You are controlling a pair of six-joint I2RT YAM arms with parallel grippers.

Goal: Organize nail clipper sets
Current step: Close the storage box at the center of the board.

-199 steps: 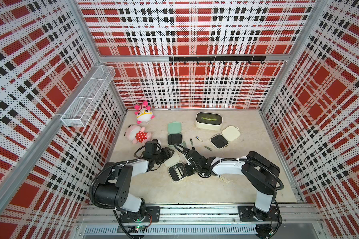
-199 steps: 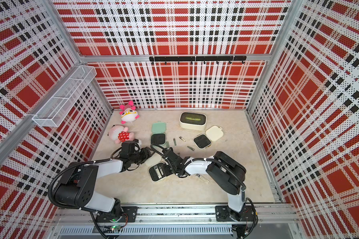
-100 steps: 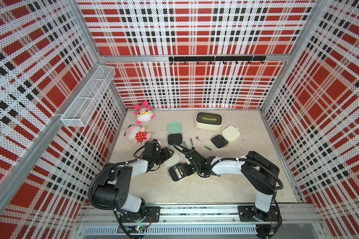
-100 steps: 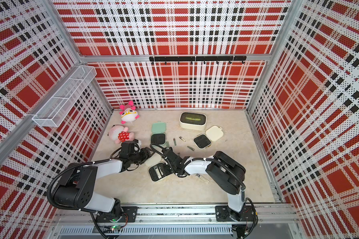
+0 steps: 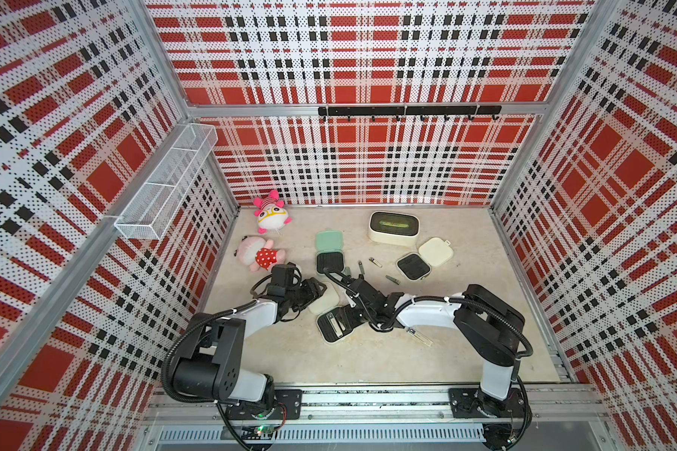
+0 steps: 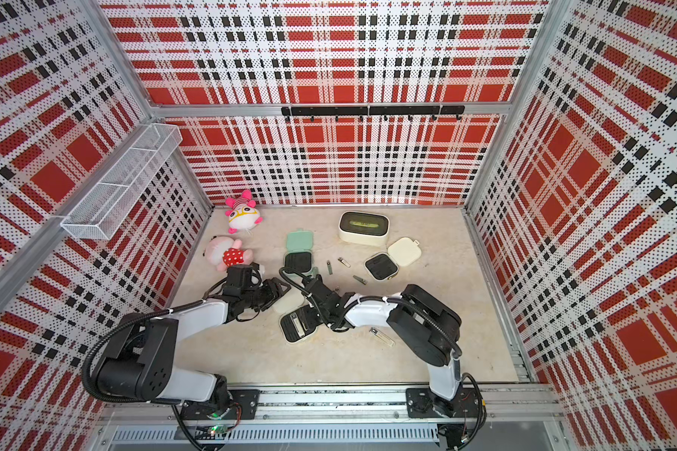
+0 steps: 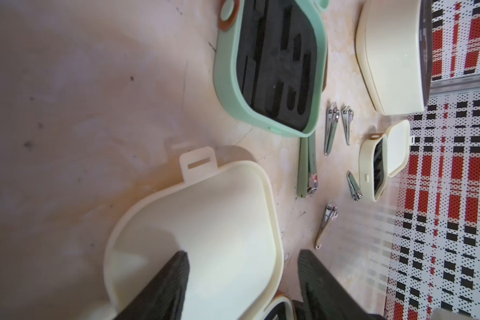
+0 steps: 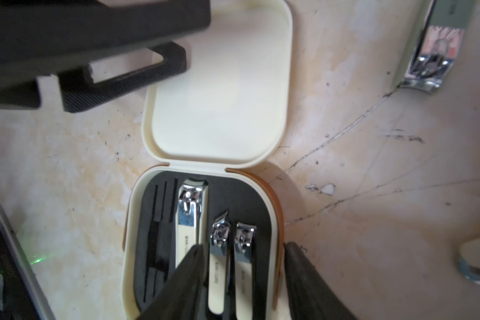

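The near cream case lies open, with its lid (image 5: 323,302) next to its base (image 8: 275,205). Three silver clippers (image 8: 190,216) sit in the base's black insert. My left gripper (image 7: 243,253) is open astride the lid's rim (image 7: 272,221), one finger over the lid's inside. My right gripper (image 8: 244,245) is open over the base, two small clippers lying between its fingers. Farther back lie the open mint case (image 5: 330,262) and another open cream case (image 5: 413,266), with loose clippers (image 5: 375,262) between them. One more clipper (image 5: 419,336) lies beside the right arm.
A larger cream box (image 5: 393,228) with a dark window stands at the back. Two pink plush toys (image 5: 271,214) (image 5: 260,254) lie at the back left. A wire basket (image 5: 169,183) hangs on the left wall and a hook rail (image 5: 407,111) on the back wall.
My right gripper's jaws have spread wider over the case's base. Both arms and the cases stay where they were.
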